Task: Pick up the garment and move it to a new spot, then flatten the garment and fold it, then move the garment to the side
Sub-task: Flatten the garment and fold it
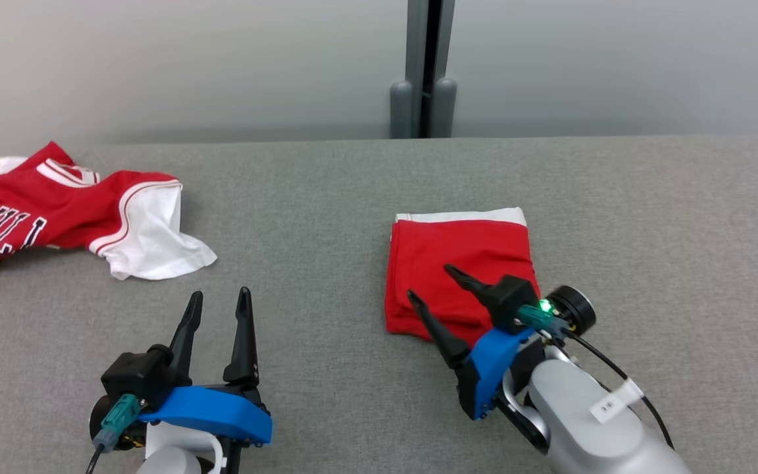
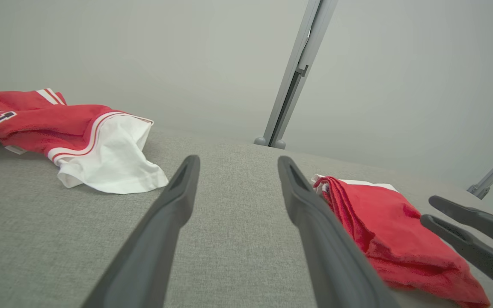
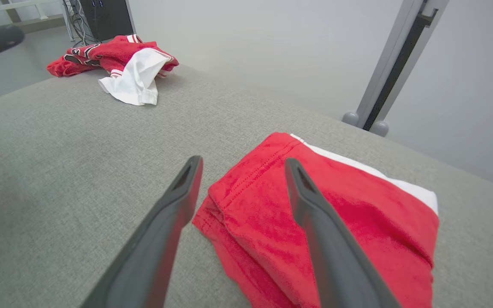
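Note:
The garment (image 1: 461, 257) lies folded into a red rectangle with a white strip along its far edge, right of the table's middle. My right gripper (image 1: 430, 282) hovers open over its near left corner, and nothing sits between the fingers. In the right wrist view the right gripper (image 3: 242, 161) straddles the garment's (image 3: 349, 205) folded corner. My left gripper (image 1: 220, 293) stands open and empty over bare table at the lower left, well away from the cloth. The left wrist view has the left gripper (image 2: 238, 159), the garment (image 2: 383, 218) and the right gripper (image 2: 428, 208) beside it.
A crumpled red and white jersey (image 1: 56, 210) with dark lettering lies at the table's far left. The grey fabric table (image 1: 326, 217) ends at a pale wall behind, where a grey post (image 1: 424, 66) stands. Dark equipment (image 3: 101, 17) stands beyond the jersey.

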You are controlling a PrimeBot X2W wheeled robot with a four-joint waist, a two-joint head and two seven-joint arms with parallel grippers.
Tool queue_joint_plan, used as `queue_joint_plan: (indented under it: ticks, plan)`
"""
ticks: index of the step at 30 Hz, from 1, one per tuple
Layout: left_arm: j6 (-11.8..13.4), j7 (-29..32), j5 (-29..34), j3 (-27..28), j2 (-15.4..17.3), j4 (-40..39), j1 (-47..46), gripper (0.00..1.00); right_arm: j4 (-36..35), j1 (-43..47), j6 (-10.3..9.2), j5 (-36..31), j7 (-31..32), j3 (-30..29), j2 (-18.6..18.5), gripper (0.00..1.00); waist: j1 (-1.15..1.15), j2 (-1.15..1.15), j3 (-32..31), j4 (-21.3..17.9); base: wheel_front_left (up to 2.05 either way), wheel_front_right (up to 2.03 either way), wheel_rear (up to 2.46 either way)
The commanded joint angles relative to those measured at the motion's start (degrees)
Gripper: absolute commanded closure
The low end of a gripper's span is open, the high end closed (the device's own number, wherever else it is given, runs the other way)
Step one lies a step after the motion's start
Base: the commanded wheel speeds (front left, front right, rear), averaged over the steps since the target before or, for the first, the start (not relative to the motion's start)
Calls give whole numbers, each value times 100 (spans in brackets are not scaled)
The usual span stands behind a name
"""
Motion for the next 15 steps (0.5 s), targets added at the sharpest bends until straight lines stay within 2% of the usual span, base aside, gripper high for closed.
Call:
queue_joint_plan:
  ticks: [1,6,7,8,9,10,11,15]
  plan:
    - [9,-25,-3,30,-24,28,2,0,-173,276,1,-104,-25,-249,-58,0,0,0,-132,-113,0,0,0]
    - [31,-27,121,113,-20,143,160,0,-971,1059,1,-521,-22,-1487,-77,0,0,0,-347,-264,0,0,0]
    - [48,-28,145,189,-43,157,287,0,-1280,1416,1,-698,-23,-2019,-53,0,0,0,-406,-313,0,0,0]
    - [48,-28,145,189,-43,157,287,0,-1280,1416,1,-698,-23,-2019,-53,0,0,0,-406,-313,0,0,0]
    - [68,-28,171,282,-70,170,435,0,-1592,1764,1,-884,-23,-2500,-18,0,0,0,-445,-353,0,0,0]
    - [68,-28,171,282,-70,170,435,0,-1592,1764,1,-884,-23,-2500,-18,0,0,0,-445,-353,0,0,0]
    - [77,-28,216,360,-90,179,565,0,-1885,2112,1,-989,-23,-2888,8,0,0,0,-461,-380,0,0,0]
    - [74,-29,256,498,-148,166,787,0,-2243,2558,1,-918,-23,-3243,25,0,0,0,-454,-405,0,0,0]
